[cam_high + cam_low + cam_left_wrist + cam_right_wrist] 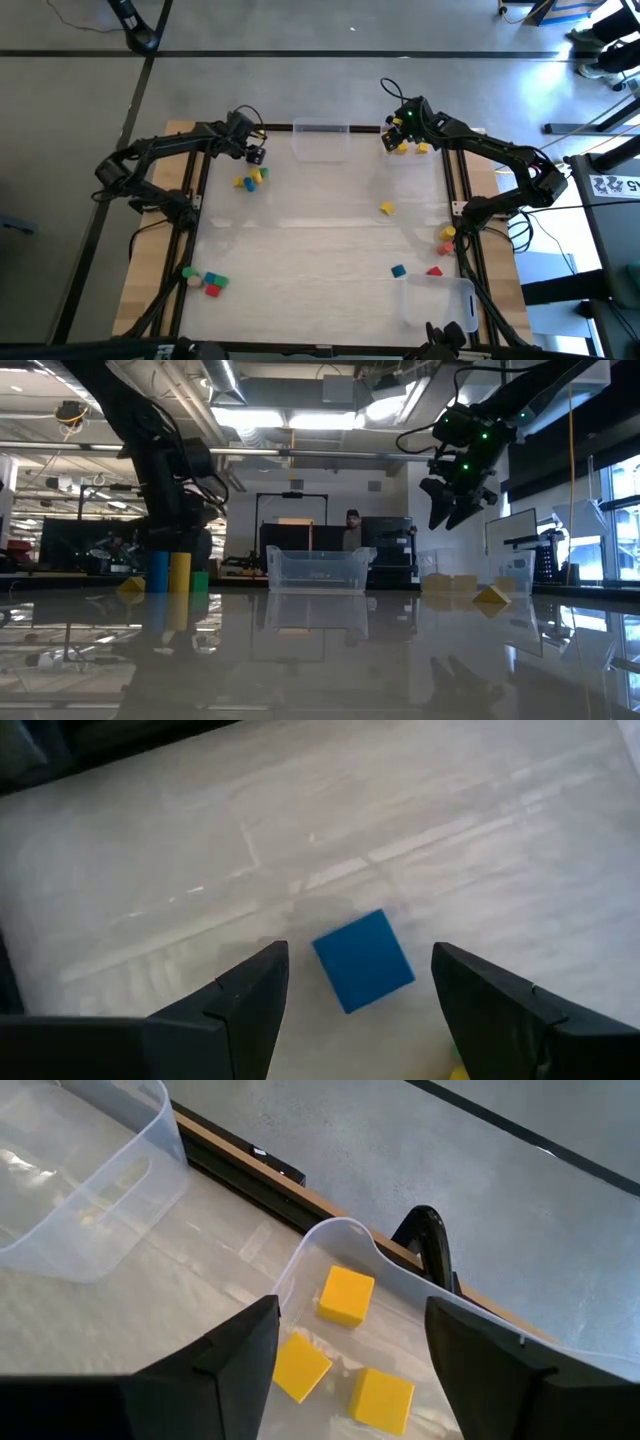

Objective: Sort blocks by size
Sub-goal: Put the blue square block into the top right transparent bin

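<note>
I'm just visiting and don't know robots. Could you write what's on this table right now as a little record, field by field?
Left gripper: open, fingers either side of a blue block on the table
Right gripper: open, above a clear bin at the far right corner
In that bin: three yellow blocks
Second clear bin: far edge, middle
Third clear bin: near right corner
Loose blocks: small cluster near left corner; single yellow block mid-table
</note>
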Robot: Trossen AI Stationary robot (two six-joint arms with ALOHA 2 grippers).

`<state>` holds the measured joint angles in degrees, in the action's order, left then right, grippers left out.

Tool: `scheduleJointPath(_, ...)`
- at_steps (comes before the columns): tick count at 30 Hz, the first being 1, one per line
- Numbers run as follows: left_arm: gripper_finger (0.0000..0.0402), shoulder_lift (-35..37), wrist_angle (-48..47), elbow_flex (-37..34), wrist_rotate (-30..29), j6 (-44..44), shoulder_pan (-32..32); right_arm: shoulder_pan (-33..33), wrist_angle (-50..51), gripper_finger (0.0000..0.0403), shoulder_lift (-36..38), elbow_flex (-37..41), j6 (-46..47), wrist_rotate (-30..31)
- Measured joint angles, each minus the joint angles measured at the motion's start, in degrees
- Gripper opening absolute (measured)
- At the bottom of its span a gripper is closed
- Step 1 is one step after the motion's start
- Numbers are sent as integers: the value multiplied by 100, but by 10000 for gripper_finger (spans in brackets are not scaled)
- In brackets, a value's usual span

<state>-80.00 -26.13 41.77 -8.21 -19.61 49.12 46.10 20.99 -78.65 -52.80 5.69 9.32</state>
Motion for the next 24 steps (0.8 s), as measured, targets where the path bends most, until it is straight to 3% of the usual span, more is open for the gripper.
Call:
scheduleJointPath(14,231,-742,512,-16,-52,-158,0,0,-22,248,0,0,-2,2)
scheduleJointPath(24,125,-896,606,-15,-53,36,0,0,-13,248,0,0,-2,2)
